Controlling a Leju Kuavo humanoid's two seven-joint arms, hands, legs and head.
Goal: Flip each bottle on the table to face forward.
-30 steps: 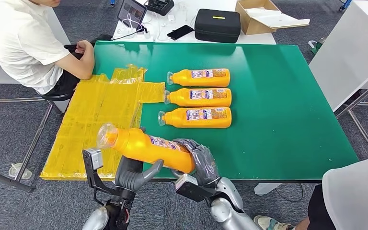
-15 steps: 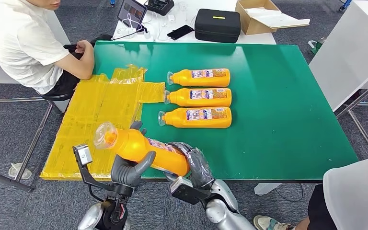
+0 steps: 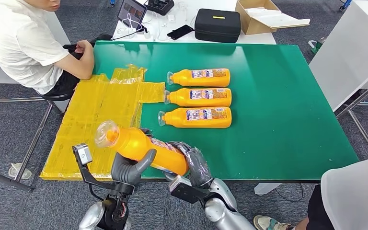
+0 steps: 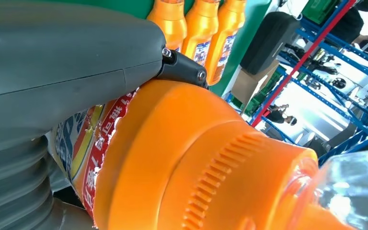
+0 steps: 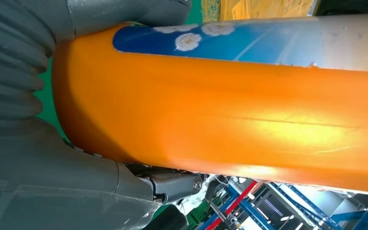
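Observation:
An orange bottle with a clear cap is held above the near edge of the green table, cap pointing left and up. My left hand grips it near the neck from below, and my right hand wraps its base end. Up close, the left wrist view has the bottle and its ribbed collar, and the right wrist view has the bottle with its blue label. Three more orange bottles lie in a row mid-table, labels up, caps to the left.
Yellow plastic sheets cover the table's left part. A person in a white shirt sits at the far left corner with an arm on the table. Another person stands at the near right. A black case and a cardboard box sit on the far table.
The left hand has raised the bottle's neck end a little and has closed tighter under its neck. The three lying bottles have not moved.

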